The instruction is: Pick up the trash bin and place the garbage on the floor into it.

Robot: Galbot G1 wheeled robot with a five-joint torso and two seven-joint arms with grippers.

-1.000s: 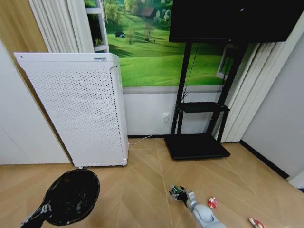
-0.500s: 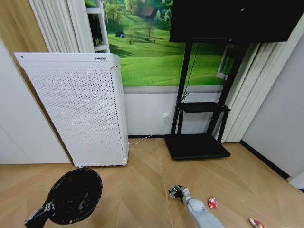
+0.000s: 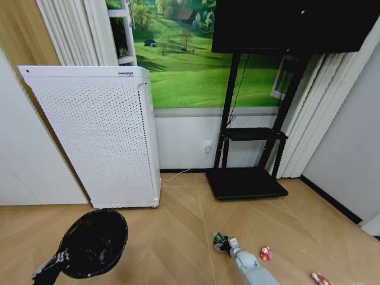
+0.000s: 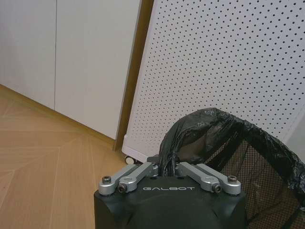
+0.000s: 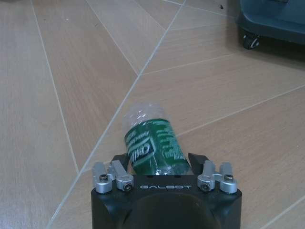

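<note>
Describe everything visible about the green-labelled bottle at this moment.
The bottle is small, clear crumpled-looking plastic with a green label printed in white. In the right wrist view it sits between the fingers of the right gripper, which close on its labelled body, its bare clear end pointing away from the gripper. In the head view it shows at the tip of the right arm, low over the floor; whether it touches the wood cannot be told.

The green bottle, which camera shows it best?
The right wrist view: the bottle lies close up between the right end effector's fingers, label visible. The head view shows it as a speck.
</note>
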